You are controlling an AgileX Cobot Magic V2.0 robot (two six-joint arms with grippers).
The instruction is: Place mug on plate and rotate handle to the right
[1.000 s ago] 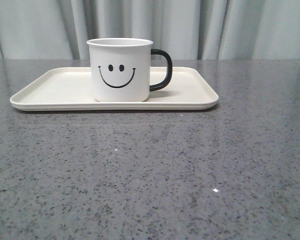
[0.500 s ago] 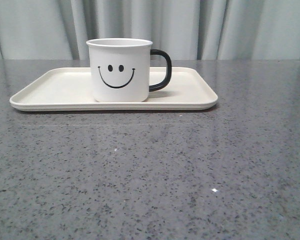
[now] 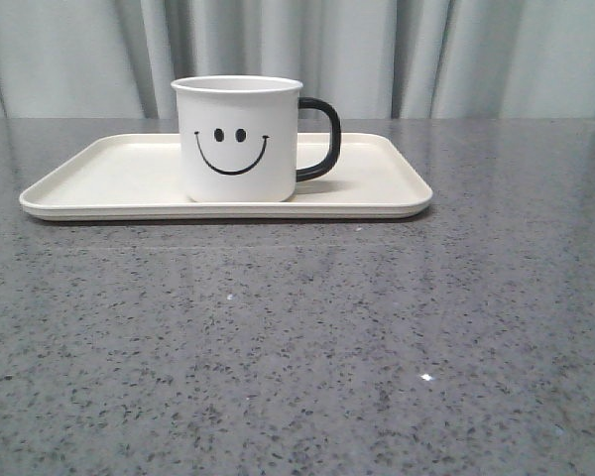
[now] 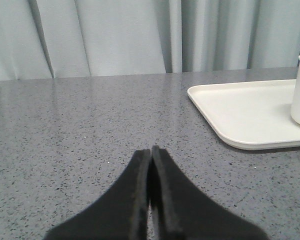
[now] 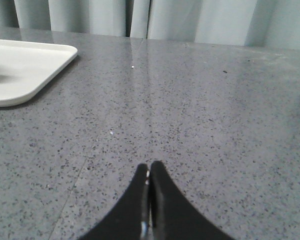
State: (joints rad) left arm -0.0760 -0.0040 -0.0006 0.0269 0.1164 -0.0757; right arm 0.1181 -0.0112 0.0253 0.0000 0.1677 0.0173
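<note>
Tool state: left tool point(image 4: 151, 150) and right tool point(image 5: 149, 166) both pressed together, empty, low over the bench point(image 3: 297, 347), well apart from the plate point(image 3: 119, 174). Mug point(image 3: 240, 139) upright on plate; handle point(image 3: 322, 139) points right. Task appears complete, though exact handle angle is hard to judge. Next: nothing but hold clear.

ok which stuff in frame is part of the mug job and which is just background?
Part of the job:
- mug, standing on the plate
- plate
- handle, pointing to the right in the front view

Just there:
- grey speckled table
- curtain behind the table
</note>
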